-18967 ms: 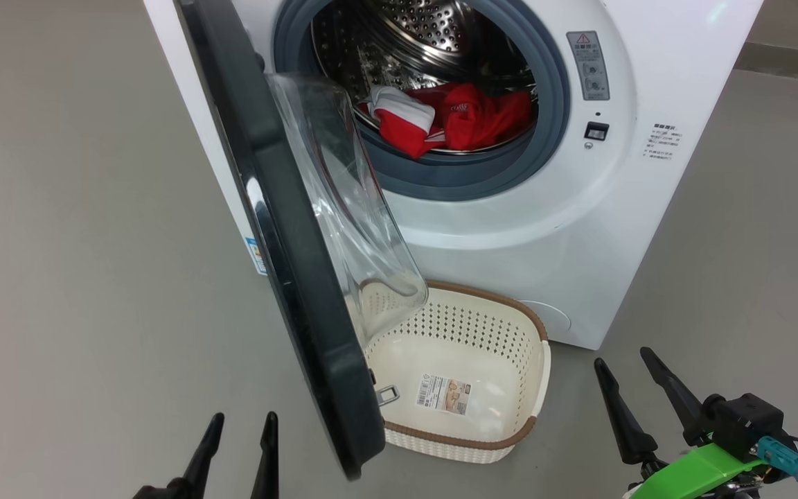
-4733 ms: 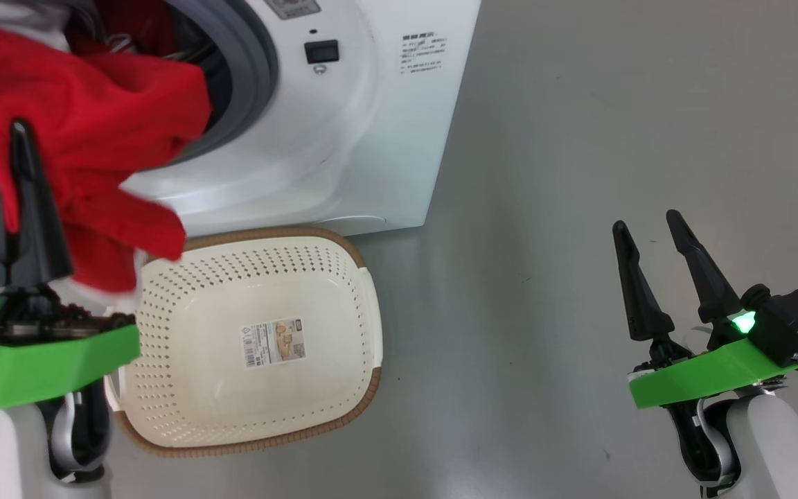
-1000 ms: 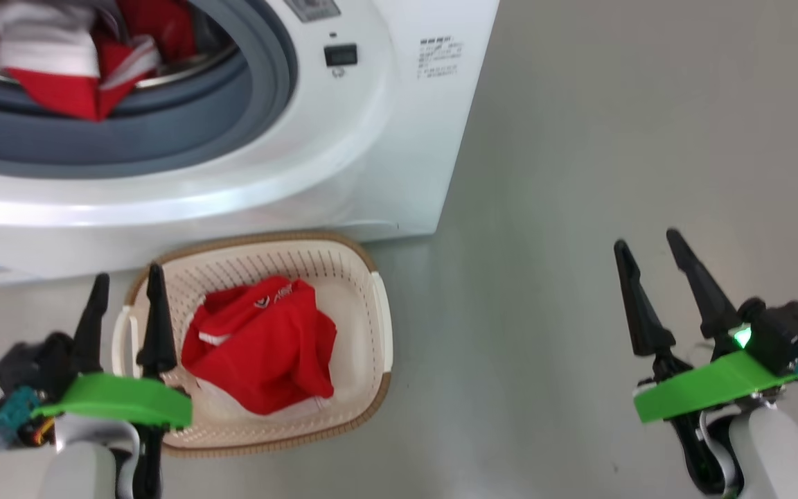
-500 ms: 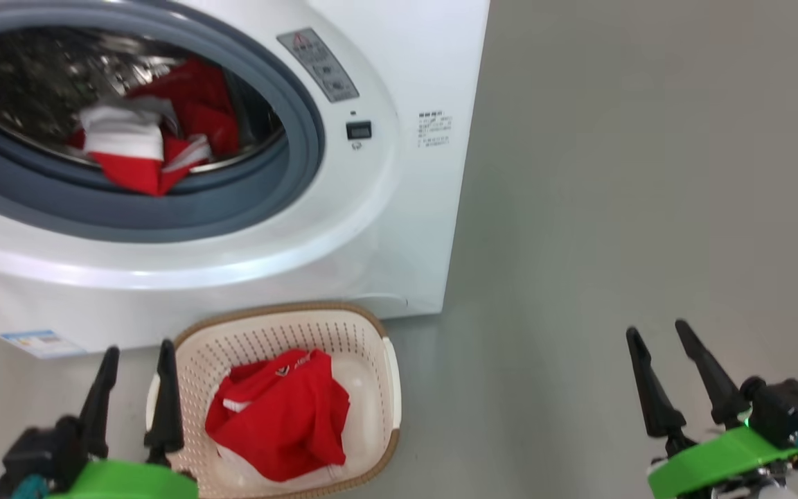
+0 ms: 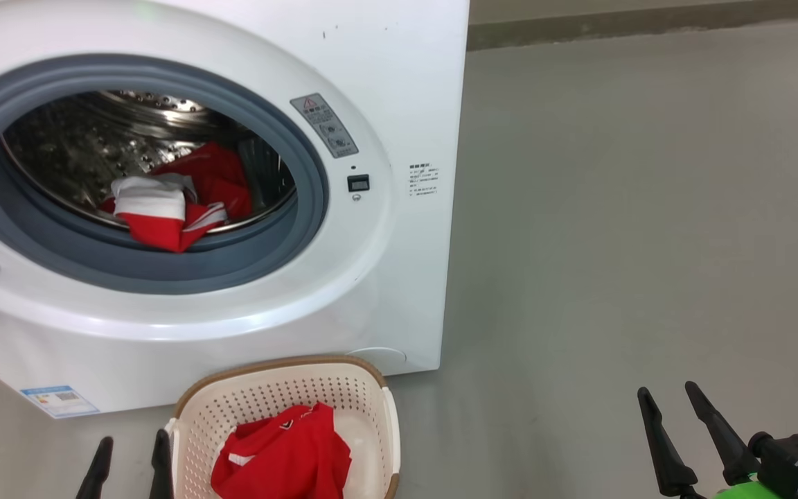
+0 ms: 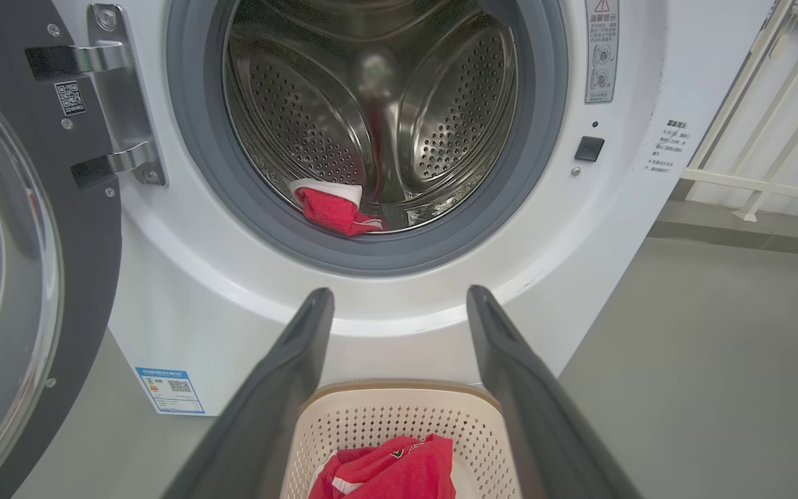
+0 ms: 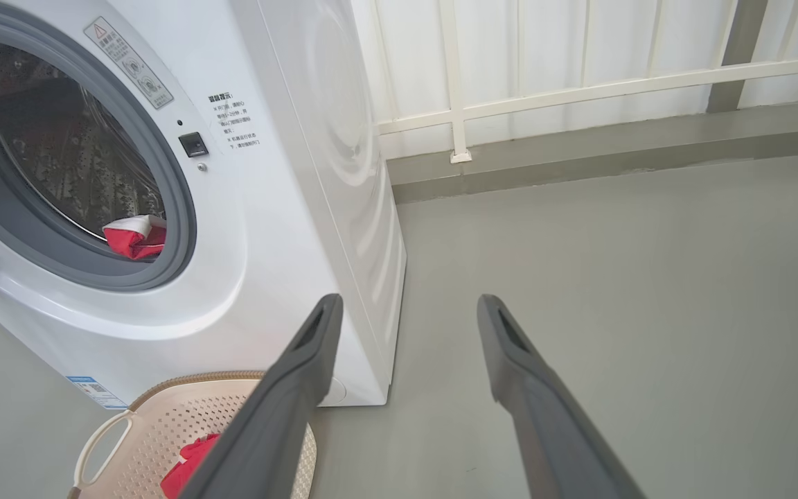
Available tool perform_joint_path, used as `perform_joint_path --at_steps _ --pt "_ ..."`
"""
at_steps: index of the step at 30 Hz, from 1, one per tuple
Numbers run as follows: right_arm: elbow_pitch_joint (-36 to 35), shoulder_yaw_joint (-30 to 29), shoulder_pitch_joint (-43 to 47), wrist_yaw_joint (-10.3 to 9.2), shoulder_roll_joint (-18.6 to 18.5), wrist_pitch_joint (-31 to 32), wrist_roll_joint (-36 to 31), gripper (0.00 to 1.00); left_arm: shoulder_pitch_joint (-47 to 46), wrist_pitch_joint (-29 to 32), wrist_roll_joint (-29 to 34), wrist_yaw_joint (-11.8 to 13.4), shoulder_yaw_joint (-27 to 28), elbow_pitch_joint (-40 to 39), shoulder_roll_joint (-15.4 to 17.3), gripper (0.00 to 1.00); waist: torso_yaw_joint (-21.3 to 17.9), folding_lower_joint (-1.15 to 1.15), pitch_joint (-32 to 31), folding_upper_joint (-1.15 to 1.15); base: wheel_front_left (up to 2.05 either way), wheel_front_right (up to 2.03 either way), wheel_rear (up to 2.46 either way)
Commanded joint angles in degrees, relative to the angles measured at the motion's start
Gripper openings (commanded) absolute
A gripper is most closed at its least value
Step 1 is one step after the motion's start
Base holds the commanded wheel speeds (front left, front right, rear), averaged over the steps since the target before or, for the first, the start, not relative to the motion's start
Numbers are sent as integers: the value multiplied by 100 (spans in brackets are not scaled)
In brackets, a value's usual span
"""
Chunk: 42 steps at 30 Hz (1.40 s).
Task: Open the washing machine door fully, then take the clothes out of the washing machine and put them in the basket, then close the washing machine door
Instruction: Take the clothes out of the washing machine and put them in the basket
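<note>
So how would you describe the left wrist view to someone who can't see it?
A white front-loading washing machine stands with its door swung open to the left, a red-and-white garment lying at the front lip of the drum. Below it, a cream basket holds another red garment, framed between the open dark fingers of the left gripper.

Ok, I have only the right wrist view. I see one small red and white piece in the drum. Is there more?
Observer: Yes. The head view shows the clothes reaching deeper, more red fabric behind the white band.
Operator: Is the door fully open?
Observer: The washing machine door stands swung wide, inner face toward the left wrist camera.
Operator: And the left gripper?
Observer: The left gripper is low beside the basket, jaws open, empty.
</note>
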Motion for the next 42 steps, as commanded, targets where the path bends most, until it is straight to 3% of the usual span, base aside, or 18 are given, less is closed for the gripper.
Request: perform_joint_path --at_steps 1,26,33,42 --pt "-156 84 -30 42 -88 -37 3 100 -9 -31 30 -31 229 -204 49 100 -34 0 -62 0 0 0 0" --pt "-214 53 -202 42 3 -37 2 100 -182 -31 -48 -31 250 -265 39 100 -65 0 209 0 0 0 0" --pt "-279 43 -417 42 85 -37 -33 100 -939 -31 274 -31 278 45 45 100 -52 0 637 0 0 0 0" --pt "-327 115 -891 42 127 -37 -64 100 -2442 -31 614 -31 319 745 343 100 -179 0 1377 0 0 0 0"
